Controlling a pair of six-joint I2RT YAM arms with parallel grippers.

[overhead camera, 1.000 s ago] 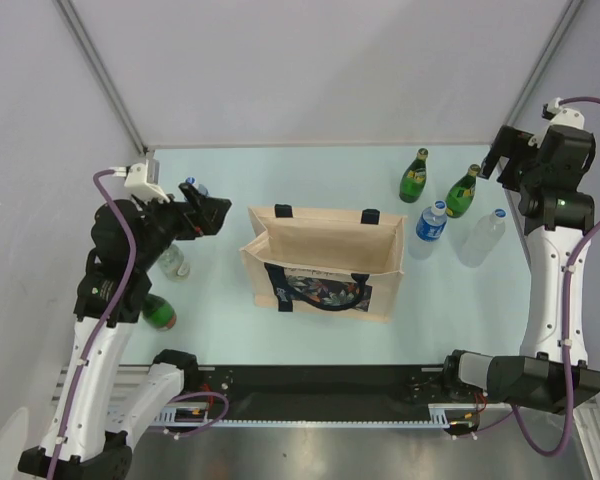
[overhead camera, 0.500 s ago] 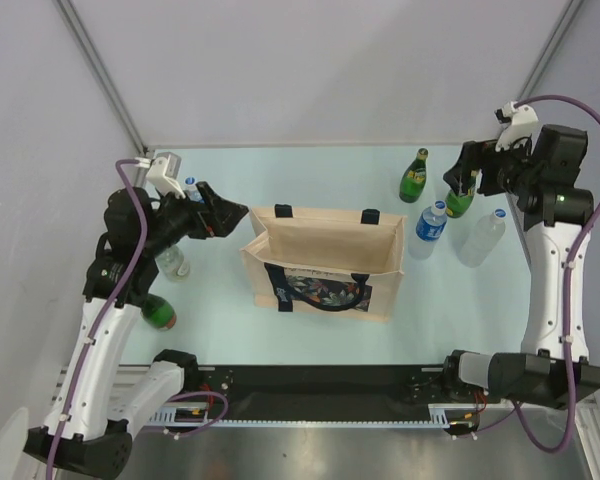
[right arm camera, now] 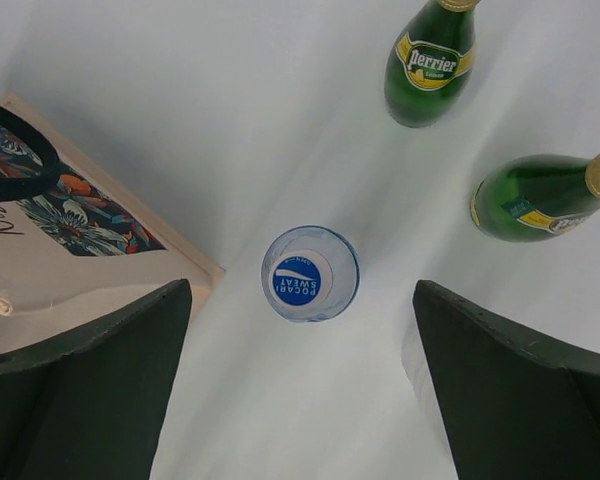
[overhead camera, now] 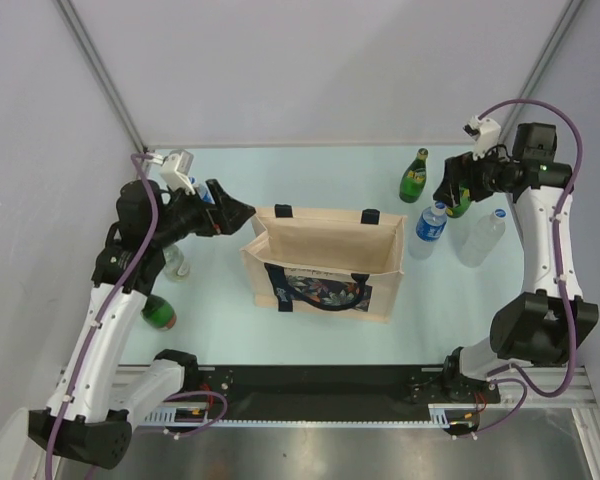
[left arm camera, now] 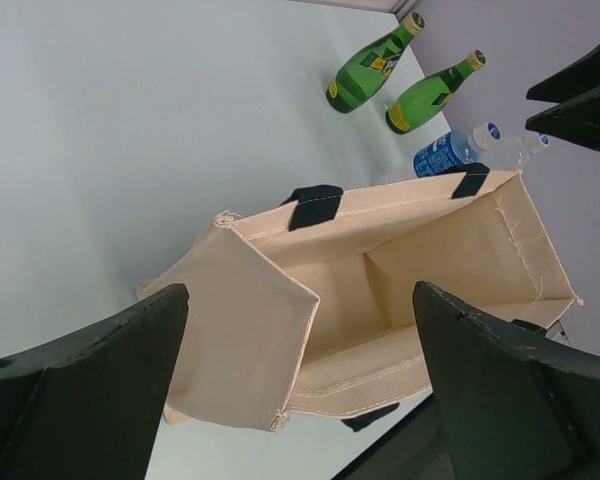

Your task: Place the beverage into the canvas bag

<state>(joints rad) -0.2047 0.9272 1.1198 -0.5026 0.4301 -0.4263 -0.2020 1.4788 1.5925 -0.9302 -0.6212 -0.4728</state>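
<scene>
The canvas bag (overhead camera: 323,262) stands upright in the middle of the table (overhead camera: 310,160), its mouth open and facing up, the dark printed panel on its near side. The left gripper (overhead camera: 238,212) hangs just beyond the bag's left end with its jaws spread wide and nothing between them; its wrist view looks down into the bare inside of the bag. The right gripper (overhead camera: 447,190) hovers over a blue-labelled bottle (right arm camera: 310,273) that stands just beside the bag's right end, jaws wide apart and touching nothing. Two green bottles (right arm camera: 430,65) (right arm camera: 535,195) stand farther back, and a clear bottle (overhead camera: 483,235) stands to the right.
</scene>
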